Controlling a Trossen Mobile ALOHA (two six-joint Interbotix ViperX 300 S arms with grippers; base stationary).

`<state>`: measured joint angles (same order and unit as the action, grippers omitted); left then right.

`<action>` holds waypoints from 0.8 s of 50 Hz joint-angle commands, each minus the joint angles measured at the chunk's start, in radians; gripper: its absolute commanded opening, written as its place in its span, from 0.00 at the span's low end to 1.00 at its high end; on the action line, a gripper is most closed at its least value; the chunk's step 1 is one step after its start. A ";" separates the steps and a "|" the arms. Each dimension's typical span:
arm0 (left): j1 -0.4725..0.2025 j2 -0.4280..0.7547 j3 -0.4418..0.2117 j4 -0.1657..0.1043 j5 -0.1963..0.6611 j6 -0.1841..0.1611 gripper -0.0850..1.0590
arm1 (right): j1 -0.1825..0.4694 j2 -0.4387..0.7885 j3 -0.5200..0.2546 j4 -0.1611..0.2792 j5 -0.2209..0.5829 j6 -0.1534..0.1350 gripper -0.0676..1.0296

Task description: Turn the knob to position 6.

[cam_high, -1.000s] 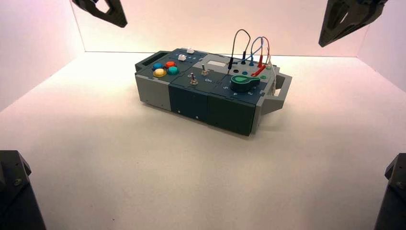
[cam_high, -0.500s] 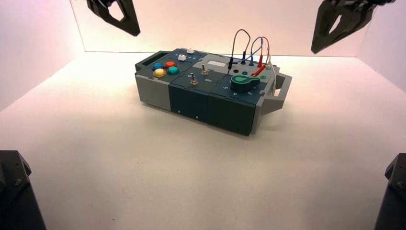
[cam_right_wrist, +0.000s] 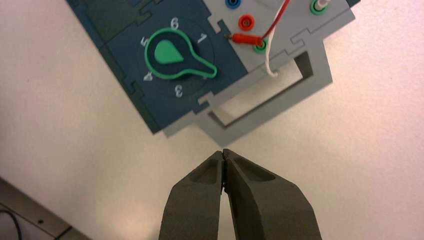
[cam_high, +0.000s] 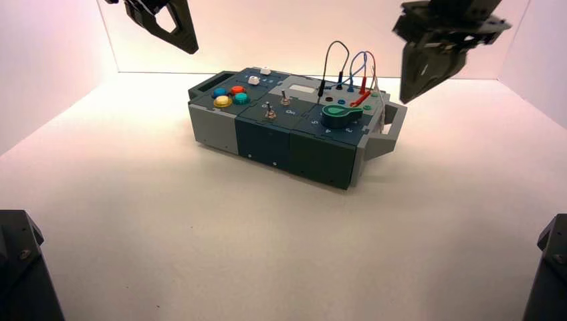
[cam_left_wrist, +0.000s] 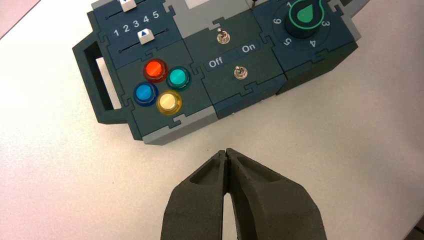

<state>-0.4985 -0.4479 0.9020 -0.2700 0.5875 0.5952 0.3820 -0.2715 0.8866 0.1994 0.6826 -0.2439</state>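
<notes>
Right claw (cam_high: 416,85), tips together, has dropped toward the box's right end, beside the handle; pointer sits near 2. Left claw (cam_left_wrist: 227,156) together, hovering.

I see the teal-green knob (cam_right_wrist: 172,54) flat on the box's right end, its teardrop pointer between 1 and 3.

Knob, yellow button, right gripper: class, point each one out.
Knob (cam_right_wrist: 170,53): right wrist view, its light green top.
Yellow button (cam_left_wrist: 169,102): left wrist view, its cap.
Right gripper (cam_right_wrist: 223,154): right wrist view, at its shut tips.
</notes>
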 commanded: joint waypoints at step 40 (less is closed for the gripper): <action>-0.003 0.023 -0.020 0.002 -0.051 0.005 0.05 | 0.084 0.252 -0.175 0.025 -0.049 0.005 0.04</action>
<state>-0.4985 -0.4157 0.9020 -0.2700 0.5446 0.5952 0.4587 -0.0199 0.7440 0.2224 0.6366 -0.2408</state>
